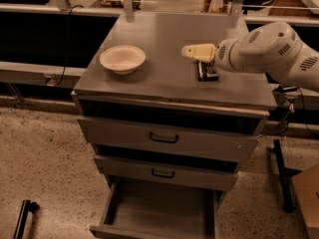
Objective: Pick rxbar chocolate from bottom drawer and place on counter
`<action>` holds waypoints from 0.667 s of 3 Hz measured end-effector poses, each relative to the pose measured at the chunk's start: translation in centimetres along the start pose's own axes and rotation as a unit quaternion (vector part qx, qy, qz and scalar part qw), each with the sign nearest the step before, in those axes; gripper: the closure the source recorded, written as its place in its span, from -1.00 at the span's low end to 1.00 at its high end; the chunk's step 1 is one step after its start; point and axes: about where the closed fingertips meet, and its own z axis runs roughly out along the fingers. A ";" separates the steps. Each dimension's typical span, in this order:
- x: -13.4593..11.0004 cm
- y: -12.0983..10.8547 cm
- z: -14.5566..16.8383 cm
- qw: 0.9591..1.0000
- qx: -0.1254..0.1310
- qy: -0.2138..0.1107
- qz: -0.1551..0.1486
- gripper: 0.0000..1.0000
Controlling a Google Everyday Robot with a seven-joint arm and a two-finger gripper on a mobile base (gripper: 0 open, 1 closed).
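Note:
The rxbar chocolate, a small dark bar with pale markings, lies flat on the counter at its right side. My gripper, with cream fingers on a white arm reaching in from the right, hovers just above and behind the bar. It is open and holds nothing. The bottom drawer is pulled out below, and its grey floor is bare.
A pale bowl stands on the left part of the counter. Two upper drawers with black handles are closed. A black stand leg rises from the speckled floor at the right. A dark rail runs behind the cabinet.

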 end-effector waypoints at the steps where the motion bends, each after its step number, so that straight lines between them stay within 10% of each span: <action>1: 0.6 -0.5 -1.0 1.000 0.019 0.003 -0.001 -1.00; 2: 2.0 -0.4 -3.7 0.999 0.037 0.025 0.003 -1.00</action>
